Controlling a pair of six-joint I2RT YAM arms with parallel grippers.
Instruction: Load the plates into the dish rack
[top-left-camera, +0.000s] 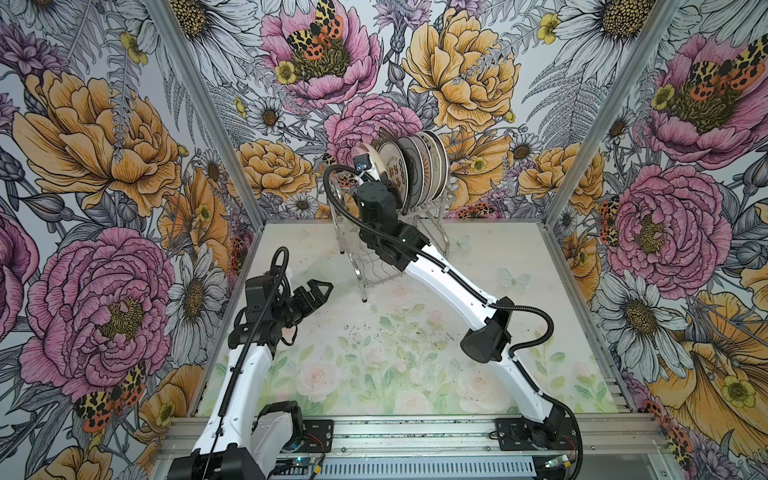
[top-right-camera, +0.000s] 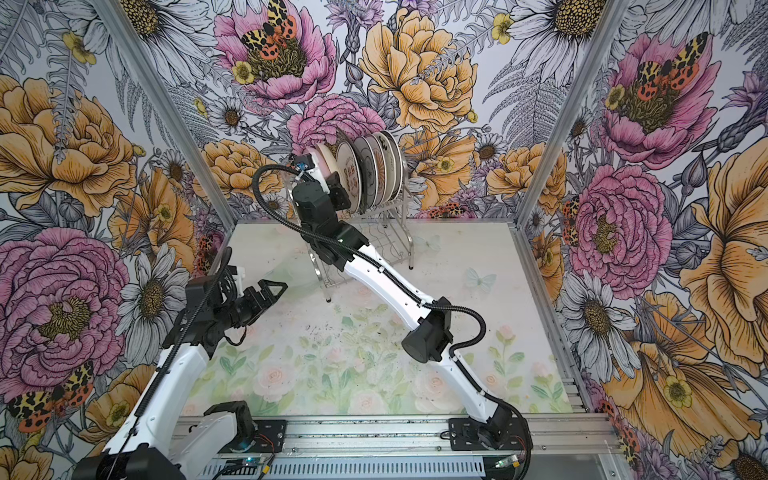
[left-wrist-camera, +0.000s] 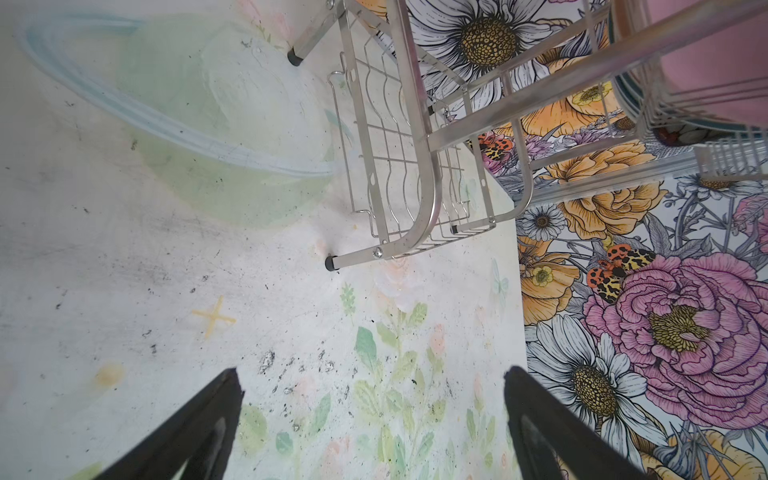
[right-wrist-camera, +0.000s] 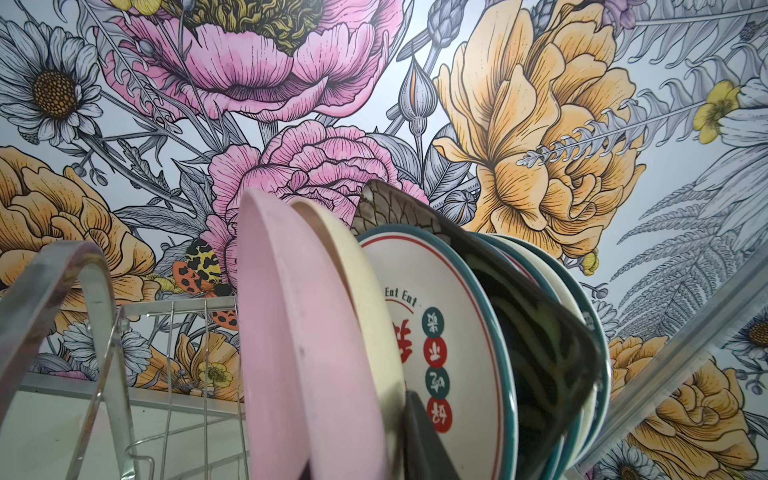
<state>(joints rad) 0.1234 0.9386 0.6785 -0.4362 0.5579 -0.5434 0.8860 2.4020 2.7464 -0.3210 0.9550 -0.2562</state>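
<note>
Nearest, in front of the dish rack (top-left-camera: 376, 266) and off to its left, the left jaws hang wide apart and empty over the floral desk (top-left-camera: 415, 357). Farther on, the right jaws are up at the rack's upper tier, one dark finger (right-wrist-camera: 419, 436) showing between the cream plate (right-wrist-camera: 332, 257) and the printed plate (right-wrist-camera: 453, 332); whether they grip or have let go I cannot tell. The plates (top-left-camera: 415, 166) stand on edge in a row in that upper tier, the pink plate (right-wrist-camera: 291, 353) at its left end, near the back wall.
</note>
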